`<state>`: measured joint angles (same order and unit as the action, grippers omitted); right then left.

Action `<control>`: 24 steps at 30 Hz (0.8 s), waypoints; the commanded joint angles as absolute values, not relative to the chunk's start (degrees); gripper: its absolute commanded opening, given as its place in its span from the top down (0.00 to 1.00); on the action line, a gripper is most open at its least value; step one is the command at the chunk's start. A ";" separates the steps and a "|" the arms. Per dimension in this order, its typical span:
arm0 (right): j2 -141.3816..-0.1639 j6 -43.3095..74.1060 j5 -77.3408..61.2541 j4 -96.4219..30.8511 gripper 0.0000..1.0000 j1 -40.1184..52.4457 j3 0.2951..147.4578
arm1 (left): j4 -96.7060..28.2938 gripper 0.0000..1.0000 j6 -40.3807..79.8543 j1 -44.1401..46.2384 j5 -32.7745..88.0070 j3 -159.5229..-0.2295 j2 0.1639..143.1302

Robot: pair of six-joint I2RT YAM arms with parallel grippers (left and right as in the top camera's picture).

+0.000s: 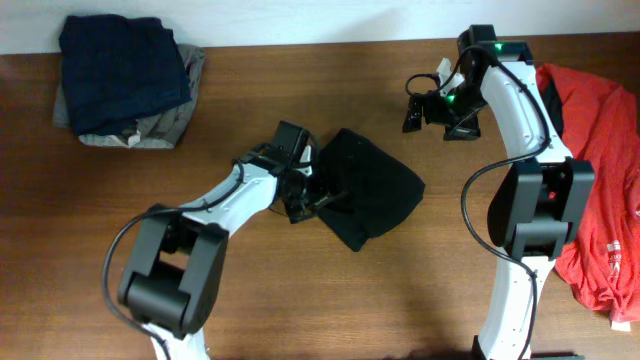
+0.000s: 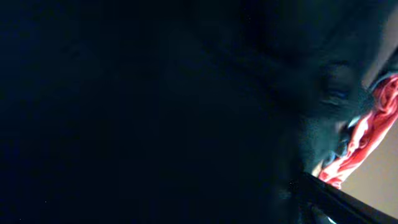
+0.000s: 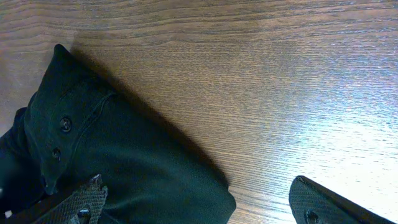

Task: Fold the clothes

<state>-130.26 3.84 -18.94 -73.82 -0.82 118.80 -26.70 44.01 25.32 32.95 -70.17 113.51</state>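
Note:
A black garment [image 1: 372, 190] lies folded in a rough square at the table's middle. My left gripper [image 1: 303, 197] is low at its left edge with its jaws spread wide. Black cloth [image 2: 155, 106] fills nearly all of the left wrist view, so only one finger [image 2: 348, 208] shows there, and whether cloth lies between the jaws is hidden. My right gripper [image 1: 425, 105] hovers open above bare wood, up and to the right of the garment. In its wrist view, the black garment [image 3: 124, 168] with two buttons lies below, and the textured fingers [image 3: 68, 202] stand far apart around nothing.
A red garment [image 1: 600, 160] sprawls crumpled along the table's right edge beside the right arm's base; the red garment [image 2: 373, 124] also shows in the left wrist view. A folded navy garment [image 1: 122, 65] sits on grey cloth [image 1: 150, 128] at the back left corner.

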 commanded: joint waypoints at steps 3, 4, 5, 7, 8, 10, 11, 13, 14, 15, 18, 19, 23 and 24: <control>-131.04 3.20 -18.44 -73.91 0.01 -0.78 118.26 | -25.43 0.01 44.71 25.19 39.51 -69.56 118.76; -131.04 3.22 -18.44 -73.91 0.01 -0.78 118.26 | -25.43 0.01 45.01 25.08 39.51 -69.56 118.93; -131.04 3.22 -18.44 -73.91 0.01 -0.78 118.26 | -25.36 0.01 45.01 25.06 39.46 -69.56 118.93; -131.04 3.20 -18.44 -73.89 0.01 -0.78 118.26 | -24.47 0.01 44.97 25.08 39.44 -69.56 118.93; -131.04 3.20 -18.44 -73.89 0.01 -0.78 118.26 | -23.99 0.02 44.97 25.08 39.44 -69.56 118.93; -131.04 3.22 -18.44 -73.91 0.01 -0.78 118.28 | -23.35 0.06 44.97 24.77 39.20 -69.56 118.93; -131.04 3.22 -18.44 -73.93 0.01 -0.78 118.26 | -22.83 0.11 44.93 24.45 39.22 -69.58 118.93; -131.04 3.22 -18.44 -74.13 0.01 -0.78 118.26 | -21.71 0.23 44.58 23.20 39.22 -69.58 118.93; -131.04 3.22 -18.44 -74.19 0.01 -0.78 118.26 | -21.23 0.29 44.18 22.39 39.16 -69.58 118.93; -131.04 3.22 -18.44 -74.32 0.01 -0.78 118.26 | -20.97 0.36 44.10 21.47 38.63 -69.58 118.93; -131.04 3.20 -18.44 -74.54 0.01 -0.78 118.26 | -20.99 0.53 44.01 18.13 37.19 -69.58 118.93; -131.04 3.20 -18.44 -74.56 0.01 -0.78 118.26 | -20.93 0.56 43.31 16.78 37.21 -69.58 118.93; -131.04 3.22 -18.46 -74.54 0.01 -0.78 118.26 | -18.55 0.57 36.97 12.23 37.36 -69.58 118.93; -131.04 3.22 -18.44 -74.56 0.01 -0.75 118.26 | -18.06 0.58 34.98 11.22 37.34 -69.63 118.93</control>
